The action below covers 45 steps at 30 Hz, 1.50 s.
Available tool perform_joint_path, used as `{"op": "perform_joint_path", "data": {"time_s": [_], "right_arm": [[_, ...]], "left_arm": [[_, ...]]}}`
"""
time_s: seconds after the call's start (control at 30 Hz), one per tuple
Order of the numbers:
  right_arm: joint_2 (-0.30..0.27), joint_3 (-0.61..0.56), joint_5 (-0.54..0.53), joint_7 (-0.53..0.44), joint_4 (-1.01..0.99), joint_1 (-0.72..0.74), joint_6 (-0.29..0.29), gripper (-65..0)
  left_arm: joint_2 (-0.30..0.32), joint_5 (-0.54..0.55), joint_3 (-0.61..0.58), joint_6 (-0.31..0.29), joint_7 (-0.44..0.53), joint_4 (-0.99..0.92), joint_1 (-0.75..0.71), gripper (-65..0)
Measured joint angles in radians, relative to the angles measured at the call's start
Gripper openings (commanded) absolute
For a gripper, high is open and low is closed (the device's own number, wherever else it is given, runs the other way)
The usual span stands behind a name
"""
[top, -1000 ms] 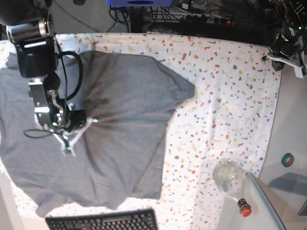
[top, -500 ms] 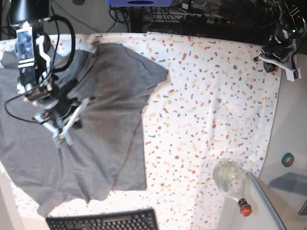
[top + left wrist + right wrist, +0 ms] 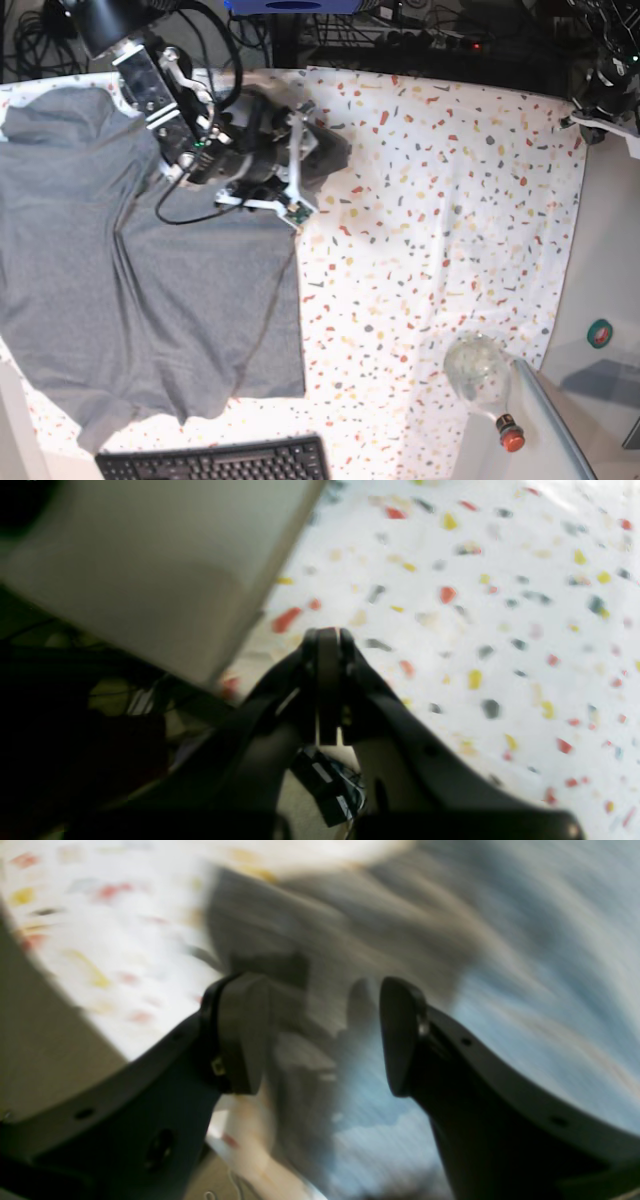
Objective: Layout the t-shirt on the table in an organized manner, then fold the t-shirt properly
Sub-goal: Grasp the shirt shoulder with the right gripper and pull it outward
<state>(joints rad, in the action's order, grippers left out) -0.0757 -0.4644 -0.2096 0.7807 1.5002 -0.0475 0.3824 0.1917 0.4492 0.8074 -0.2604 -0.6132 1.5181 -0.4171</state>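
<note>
Clearly the t-shirt (image 3: 150, 290) takes up the left half of the base view, spread grey over the table (image 3: 450, 200), with its lower hem near the black keyboard (image 3: 215, 462) at the bottom edge. At upper centre of that frame a sleeve lies bunched beneath the right gripper (image 3: 297, 165). Its wrist view shows the jaws spread apart with blurred grey cloth (image 3: 320, 965) between them, not pinched. Far upper right, the left gripper (image 3: 327, 645) is clenched on nothing, over the table's corner (image 3: 450, 630). A clear bottle (image 3: 482, 378) lies lower right.
</note>
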Motion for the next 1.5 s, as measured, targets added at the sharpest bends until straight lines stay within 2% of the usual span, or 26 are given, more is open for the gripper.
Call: {"op": "perform_joint_path", "data": {"time_s": [0.27, 0.37, 0.43, 0.47, 0.53, 0.57, 0.7, 0.83, 0.97, 1.07, 1.17, 1.23, 1.4, 1.5], "right_arm": [[0.043, -0.031, 0.001, -0.002, -0.055, 0.036, -0.003, -30.9], [0.04, -0.028, 0.006, -0.002, -0.057, 0.039, -0.003, -31.7], [0.037, -0.026, 0.008, -0.001, -0.061, 0.039, -0.003, -38.7], [0.038, -0.026, 0.008, -0.002, -0.061, 0.038, -0.003, -45.8], [0.038, -0.029, 0.007, -0.002, -0.061, 0.038, -0.003, -64.1], [0.039, -0.031, 0.006, -0.001, -0.061, 0.038, -0.004, -65.0], [0.043, -0.031, 0.009, 0.005, -0.05, 0.026, -0.004, -65.0], [0.057, -0.031, 0.009, 0.01, 0.042, 0.022, -0.007, -65.0], [0.063, -0.019, 0.001, 0.036, 0.09, 0.125, -0.008, -65.0], [0.062, 0.089, 0.012, 0.11, 0.103, 0.219, -0.073, -65.0], [0.048, 0.135, 0.029, 0.172, 0.182, 0.266, -0.087, -65.0], [0.055, 0.084, 0.025, 0.192, 0.218, 0.258, -0.087, -65.0], [0.167, -0.049, -0.007, 0.125, 0.196, 0.087, -0.076, -65.0], [0.176, -0.124, 0.01, 0.047, 0.099, 0.077, -0.091, -65.0]], "left_arm": [[-0.003, 0.001, 0.001, -0.002, -0.003, -0.059, -0.001, -65.0], [-0.003, 0.001, 0.003, -0.002, -0.002, -0.063, -0.001, -65.0], [-0.003, 0.001, 0.003, -0.002, -0.002, -0.065, -0.001, -65.0], [-0.003, 0.001, 0.003, -0.002, -0.003, -0.065, -0.002, -65.0], [-0.003, 0.001, 0.003, -0.002, -0.002, -0.065, -0.001, -65.0], [-0.003, 0.001, 0.003, -0.002, -0.002, -0.065, -0.001, -65.0], [-0.003, 0.001, -0.004, -0.002, -0.003, -0.065, -0.001, -65.0], [-0.003, 0.0, -0.001, -0.002, -0.003, -0.064, 0.001, -65.0], [0.013, 0.001, 0.0, -0.002, -0.003, -0.063, 0.001, -65.0], [0.034, 0.0, 0.004, -0.001, 0.0, -0.061, 0.004, -65.0], [0.05, 0.001, 0.005, -0.002, 0.0, -0.061, 0.003, -65.0], [0.05, 0.001, 0.004, -0.002, 0.0, -0.062, 0.004, -65.0], [0.055, 0.001, 0.003, -0.002, -0.002, -0.063, 0.003, -65.0], [0.056, 0.001, 0.003, -0.002, -0.002, -0.063, 0.004, -65.0]]}}
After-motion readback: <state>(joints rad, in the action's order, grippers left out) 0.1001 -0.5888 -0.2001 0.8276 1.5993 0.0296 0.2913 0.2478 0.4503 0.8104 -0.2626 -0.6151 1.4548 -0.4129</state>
